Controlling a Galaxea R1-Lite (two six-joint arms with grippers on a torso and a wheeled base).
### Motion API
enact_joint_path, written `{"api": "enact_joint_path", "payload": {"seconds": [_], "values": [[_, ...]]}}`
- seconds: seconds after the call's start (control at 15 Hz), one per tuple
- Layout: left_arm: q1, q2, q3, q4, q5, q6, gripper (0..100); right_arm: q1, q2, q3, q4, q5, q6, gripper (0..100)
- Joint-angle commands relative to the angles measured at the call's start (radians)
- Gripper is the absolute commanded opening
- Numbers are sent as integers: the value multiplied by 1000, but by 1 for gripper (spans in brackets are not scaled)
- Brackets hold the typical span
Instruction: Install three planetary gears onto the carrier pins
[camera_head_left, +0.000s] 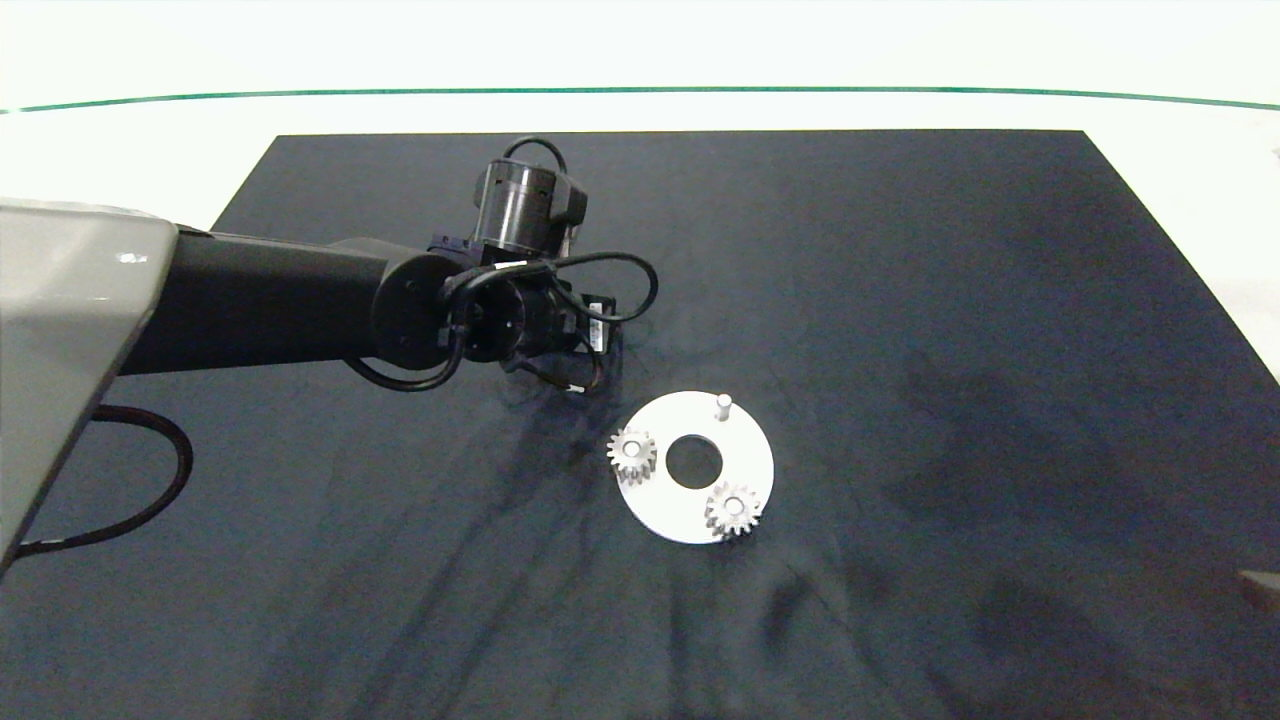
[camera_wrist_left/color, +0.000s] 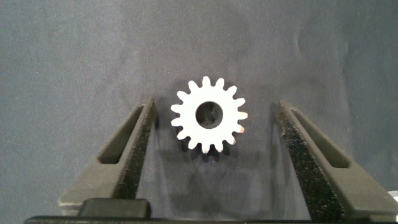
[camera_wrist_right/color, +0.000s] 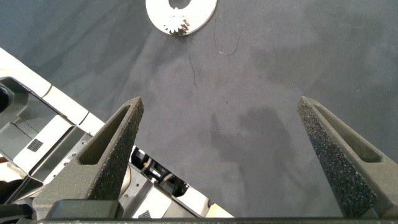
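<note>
The white disc (camera_head_left: 668, 418) lies on the dark mat right of centre. Two planetary gears sit on its carrier pins, one at the left (camera_head_left: 632, 455) and one at the front right (camera_head_left: 733, 510). The far pin (camera_head_left: 722, 405) stands bare. A third gear (camera_wrist_left/color: 209, 115) lies flat on the mat between the fingers of my left gripper (camera_wrist_left/color: 215, 104), which is open and touches nothing. In the head view the left wrist (camera_head_left: 520, 300) hides this gear, just left of the disc. My right gripper (camera_wrist_right/color: 219, 102) is open and empty, well away from the disc (camera_wrist_right/color: 202, 7).
The dark mat (camera_head_left: 950, 300) covers most of the white table (camera_head_left: 120, 150), with a green line (camera_head_left: 640, 90) across the back. The robot's own grey base (camera_wrist_right/color: 37, 143) shows beside the mat's edge in the right wrist view.
</note>
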Motion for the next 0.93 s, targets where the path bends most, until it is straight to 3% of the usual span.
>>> {"api": "enact_joint_path", "payload": {"seconds": [0.07,0.93], "values": [[0,0,0,1,2,-1,71,0,2,0,5,0,1,100],[-11,17,0,-2,2,-1,44,0,2,-1,3,0,0,100]]}}
